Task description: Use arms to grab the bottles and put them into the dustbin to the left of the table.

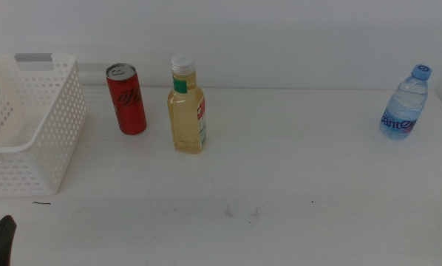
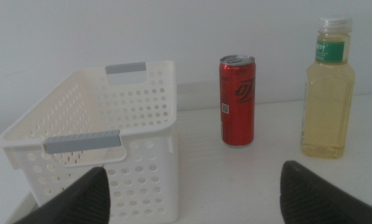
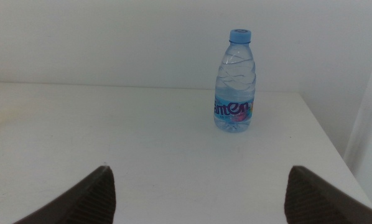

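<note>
Left claw (image 1: 1, 240) showed only as a dark tip at the bottom-left corner of the middle view; right claw was out of that view. On the white bench (image 1: 295, 177), the white basket (image 1: 36, 148) sat at the far left, the red can (image 1: 126, 99) just beside it, the yellow bottle (image 1: 187, 106) near the can, all upright. The water bottle (image 1: 407, 103) stood well apart at the far right.

Left wrist view: left claw (image 2: 204, 193) jaws stood wide apart, holding nothing. Basket (image 2: 142, 112), can (image 2: 237, 101) and yellow bottle (image 2: 328, 93) stood ahead of it, untouched.

Right wrist view: right claw (image 3: 201, 196) jaws were spread wide, empty. Water bottle (image 3: 235, 84) stood upright ahead on the bench (image 3: 142, 143), near its edge.
</note>
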You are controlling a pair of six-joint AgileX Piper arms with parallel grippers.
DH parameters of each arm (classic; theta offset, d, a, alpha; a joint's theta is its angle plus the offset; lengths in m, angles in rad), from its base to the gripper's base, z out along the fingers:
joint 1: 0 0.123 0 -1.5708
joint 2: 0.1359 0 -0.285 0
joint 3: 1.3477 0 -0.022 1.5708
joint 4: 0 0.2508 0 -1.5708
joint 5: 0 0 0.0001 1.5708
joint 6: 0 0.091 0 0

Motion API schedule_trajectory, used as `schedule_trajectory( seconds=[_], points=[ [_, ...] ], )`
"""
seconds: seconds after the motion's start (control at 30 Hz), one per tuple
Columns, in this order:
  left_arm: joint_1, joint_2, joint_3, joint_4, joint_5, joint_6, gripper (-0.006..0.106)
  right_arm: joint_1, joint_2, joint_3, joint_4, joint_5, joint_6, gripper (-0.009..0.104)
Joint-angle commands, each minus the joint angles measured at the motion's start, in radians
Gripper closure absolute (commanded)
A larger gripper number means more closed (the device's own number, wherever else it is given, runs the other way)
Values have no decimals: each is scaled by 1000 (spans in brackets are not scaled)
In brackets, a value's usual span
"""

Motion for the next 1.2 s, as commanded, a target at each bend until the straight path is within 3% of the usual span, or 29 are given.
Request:
schedule_trajectory(
  seconds=[0.0,0.23,0.4,0.57,0.77,1.17],
  points=[
    [-1,-3,0,1,-15,-3,7,-6,-5,3,-5,-9,-10,16],
    [-161,529,0,1,-422,-3,7,-6,-5,3,-5,-9,-10,16],
    [-271,1007,0,-15,-959,-3,7,-6,-5,3,-5,-9,-10,16],
    [-277,1382,0,-52,-1366,-47,7,-6,-5,3,-5,-9,-10,16],
    [-277,1600,-42,-55,-1366,-140,7,-6,-5,3,-5,-9,-10,16],
    [-277,1617,-215,-60,-1366,-130,7,-6,-5,3,-5,-9,-10,16]
  ],
)
